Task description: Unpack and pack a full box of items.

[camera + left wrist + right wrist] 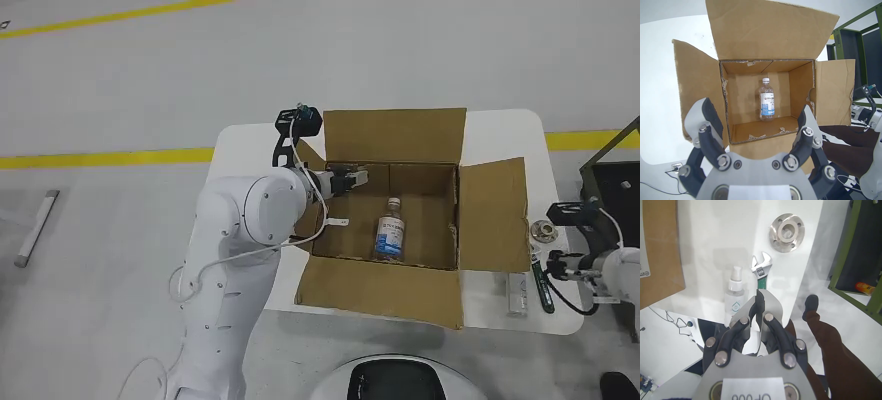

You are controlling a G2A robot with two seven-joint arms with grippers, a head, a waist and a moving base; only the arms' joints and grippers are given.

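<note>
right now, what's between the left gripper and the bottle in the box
No other item: in the left wrist view, only the torn near rim and bare floor of the box separate the open left gripper from the bottle lying inside.

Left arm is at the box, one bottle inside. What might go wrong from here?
1. The bottle lies on its side on the box floor. Being round, it may roll as the open left tool closes on it.
2. The box's near rim is torn, so the left tool might snag it or shift the box when reaching in.
3. The shut right tool hangs by the wrench near the table edge. A bump might knock it off.
</note>
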